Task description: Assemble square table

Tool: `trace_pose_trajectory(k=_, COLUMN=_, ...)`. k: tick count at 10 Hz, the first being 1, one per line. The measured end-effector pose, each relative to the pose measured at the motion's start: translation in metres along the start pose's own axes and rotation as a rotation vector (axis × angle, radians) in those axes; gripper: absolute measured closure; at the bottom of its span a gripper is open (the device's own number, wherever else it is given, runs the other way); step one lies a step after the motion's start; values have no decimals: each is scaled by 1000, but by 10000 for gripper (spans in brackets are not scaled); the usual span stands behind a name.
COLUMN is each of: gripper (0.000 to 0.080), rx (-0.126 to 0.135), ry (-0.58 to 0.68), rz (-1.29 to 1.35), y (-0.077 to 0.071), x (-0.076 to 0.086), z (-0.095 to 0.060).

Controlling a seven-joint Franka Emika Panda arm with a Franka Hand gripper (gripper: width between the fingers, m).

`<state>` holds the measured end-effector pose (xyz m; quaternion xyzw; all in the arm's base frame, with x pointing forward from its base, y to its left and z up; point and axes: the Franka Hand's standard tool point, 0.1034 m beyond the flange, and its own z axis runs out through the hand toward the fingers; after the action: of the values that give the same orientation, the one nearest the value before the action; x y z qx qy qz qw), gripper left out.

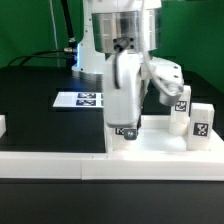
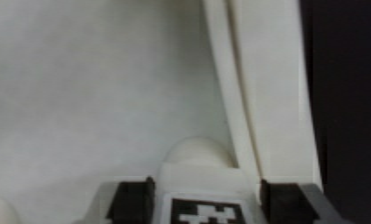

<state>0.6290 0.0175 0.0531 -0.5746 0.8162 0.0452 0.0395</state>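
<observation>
The white square tabletop lies at the exterior view's right, against the low white wall strip. My gripper is shut on a white block leg with a tag and holds it upright, low over the tabletop's near left corner. In the wrist view the leg sits between my black fingers at my gripper. Below it lie the tabletop's flat surface and its raised rim. Two more tagged legs stand upright at the tabletop's right side. I cannot tell whether the held leg touches the tabletop.
The long low white wall strip runs along the front. The marker board lies on the black table behind my arm. A small white part shows at the exterior view's left edge.
</observation>
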Motion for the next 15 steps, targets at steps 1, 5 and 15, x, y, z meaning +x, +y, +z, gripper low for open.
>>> trace_pose_trajectory(k=1, gripper=213, rx=0, ry=0, rz=-19, y=0, x=0, z=0)
trace_pose_trajectory(k=5, gripper=154, rx=37, ry=3, rz=-550, y=27, x=-3, z=-5)
trace_pose_trajectory(k=15, gripper=238, rx=33, ry=99, rz=-1393, y=13, x=8, z=-9)
